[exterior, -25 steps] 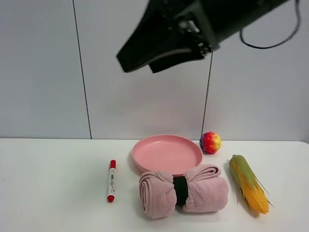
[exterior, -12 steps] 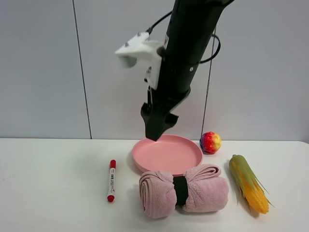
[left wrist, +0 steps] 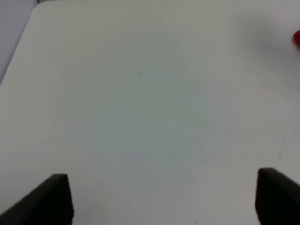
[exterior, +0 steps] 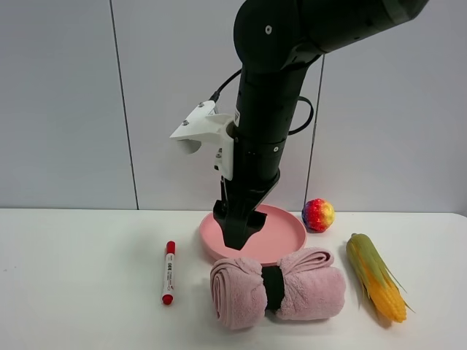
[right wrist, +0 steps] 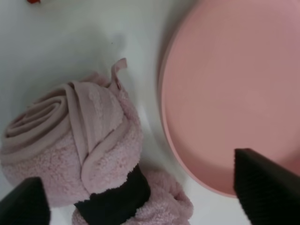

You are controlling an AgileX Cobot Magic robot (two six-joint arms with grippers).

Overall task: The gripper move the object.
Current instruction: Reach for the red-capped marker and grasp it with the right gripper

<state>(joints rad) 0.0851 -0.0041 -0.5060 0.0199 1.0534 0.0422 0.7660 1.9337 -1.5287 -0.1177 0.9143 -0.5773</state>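
Note:
The object, a slim white marker (exterior: 168, 272) with a red cap and red end, lies on the white table left of the pink plate (exterior: 288, 232). My right gripper (exterior: 238, 237) points down over the plate's near-left rim, right of the marker and apart from it. In the right wrist view its gripper (right wrist: 145, 199) is open and empty, with the fingertips (right wrist: 262, 187) spread over the plate (right wrist: 225, 89) and the towel roll (right wrist: 79, 145). A red tip of the marker (right wrist: 33, 1) shows at the frame's edge. My left gripper (left wrist: 164, 201) is open over bare table.
A rolled pink towel with a black band (exterior: 277, 288) lies in front of the plate. A rainbow ball (exterior: 318, 215) sits behind the plate at the right. A corn cob (exterior: 376, 275) lies at the far right. A white wall stands behind the table.
My right arm has swung down from the top of the view to just above the plate's near-left rim. The marker and other objects have not moved.

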